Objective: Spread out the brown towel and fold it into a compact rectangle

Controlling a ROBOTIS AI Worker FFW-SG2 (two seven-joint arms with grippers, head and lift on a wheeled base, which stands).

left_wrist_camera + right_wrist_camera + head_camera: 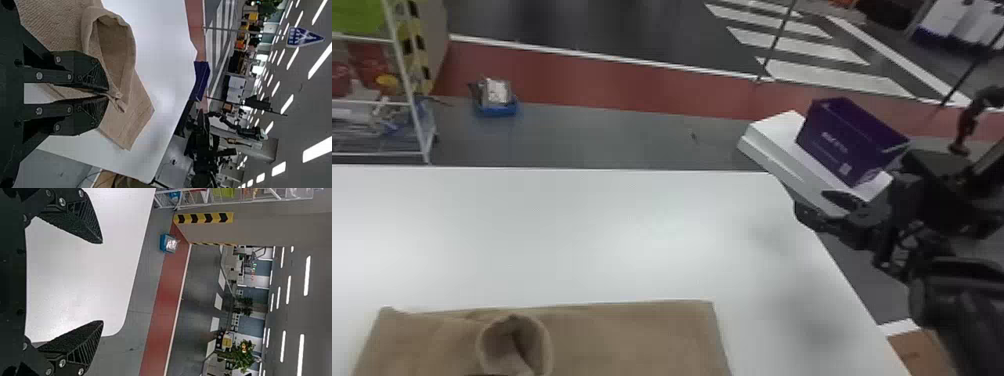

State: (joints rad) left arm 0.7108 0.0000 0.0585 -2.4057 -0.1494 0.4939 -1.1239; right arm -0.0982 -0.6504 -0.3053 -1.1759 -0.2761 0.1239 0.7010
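Along the near left of the white table (632,220) lies the brown towel (637,337), spread fairly flat apart from a raised loop (131,47). The left gripper (106,94) pinches that loop's gathered cloth, its fingers nearly closed on it. The weave looks light, limp and grippy rather than slippery; nothing here can break, but a lift by one pinch would probably sag and drag wrinkles across the layer below. Farther right, the towel's far right corner (707,304) lies flat and looks a sound second hold, best taken low and through every layer. Rightmost, over the table's right edge near a purple box (849,140), the right gripper (102,282) hangs empty, fingers wide apart.
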